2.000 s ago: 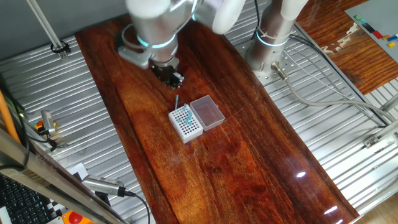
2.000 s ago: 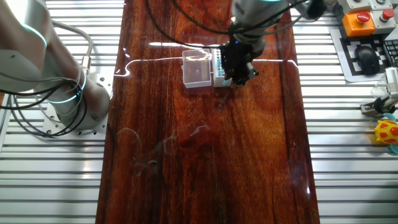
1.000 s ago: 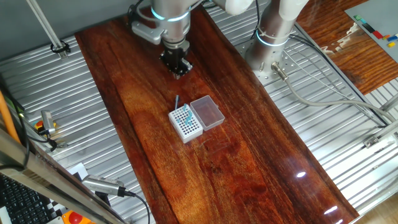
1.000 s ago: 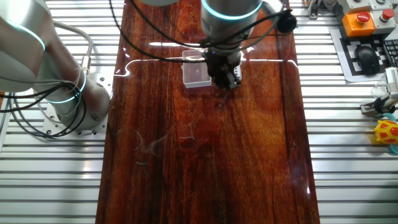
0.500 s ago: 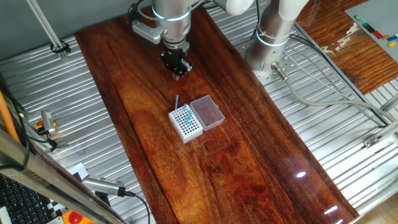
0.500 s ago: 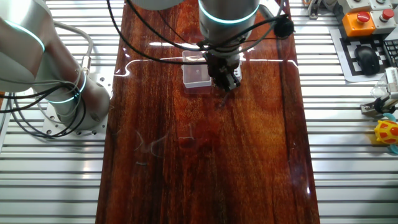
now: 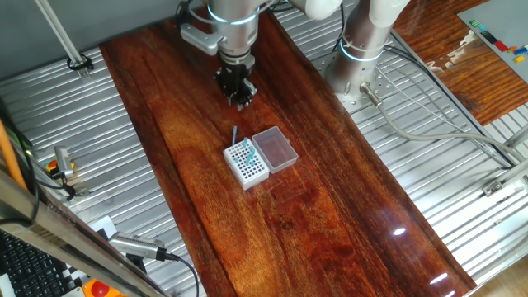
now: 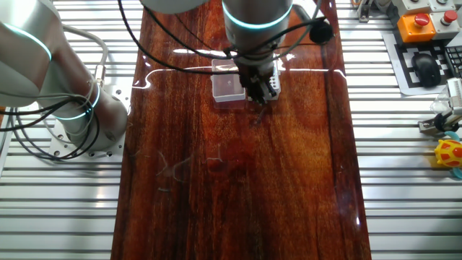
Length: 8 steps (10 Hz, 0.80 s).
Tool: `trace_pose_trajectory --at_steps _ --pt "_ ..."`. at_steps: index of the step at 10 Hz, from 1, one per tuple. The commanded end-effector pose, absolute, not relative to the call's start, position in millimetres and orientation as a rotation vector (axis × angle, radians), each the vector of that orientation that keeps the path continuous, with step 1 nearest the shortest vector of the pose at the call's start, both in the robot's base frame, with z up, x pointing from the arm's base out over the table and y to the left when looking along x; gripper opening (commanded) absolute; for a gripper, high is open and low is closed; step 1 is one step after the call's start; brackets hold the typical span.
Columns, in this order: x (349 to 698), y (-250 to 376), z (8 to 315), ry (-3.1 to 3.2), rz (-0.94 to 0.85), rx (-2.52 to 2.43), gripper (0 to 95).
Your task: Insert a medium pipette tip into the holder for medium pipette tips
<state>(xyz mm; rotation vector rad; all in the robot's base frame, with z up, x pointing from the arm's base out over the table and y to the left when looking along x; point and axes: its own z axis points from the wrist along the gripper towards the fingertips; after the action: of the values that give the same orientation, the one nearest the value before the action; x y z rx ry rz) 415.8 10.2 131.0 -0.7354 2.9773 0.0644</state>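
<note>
The holder for medium pipette tips [image 7: 247, 164] is a small white box with a grid of dark holes, near the middle of the wooden table. Its clear pinkish lid [image 7: 275, 149] lies open beside it. A thin blue medium pipette tip [image 7: 234, 134] stands at the box's far corner, apart from the gripper. My gripper [image 7: 236, 92] hangs above the table beyond the box, its dark fingers slightly apart with nothing between them. In the other fixed view my gripper [image 8: 259, 90] covers most of the box [image 8: 273, 84]; the lid [image 8: 228, 87] shows to its left.
The arm's base [image 7: 360, 62] stands on the ribbed metal surface right of the wooden table [image 7: 330, 231]. A controller with an orange button [image 8: 418, 22] and small tools [image 8: 447, 148] lie to the right in the other fixed view. Cables [image 8: 43, 108] run on the left.
My gripper has drawn back from the box toward the far end of the table. The pipette tip and the box have stayed in place.
</note>
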Motion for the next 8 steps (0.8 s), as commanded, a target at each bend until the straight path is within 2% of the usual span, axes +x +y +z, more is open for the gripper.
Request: trace_pose_trajectory --at_steps 1,2,8 --pt "423 13 128 2.979 0.069 -0.773 38.0" --pt "425 14 125 2.976 0.071 -0.784 19.0" --pt "428 18 111 2.966 0.082 -0.815 19.0"
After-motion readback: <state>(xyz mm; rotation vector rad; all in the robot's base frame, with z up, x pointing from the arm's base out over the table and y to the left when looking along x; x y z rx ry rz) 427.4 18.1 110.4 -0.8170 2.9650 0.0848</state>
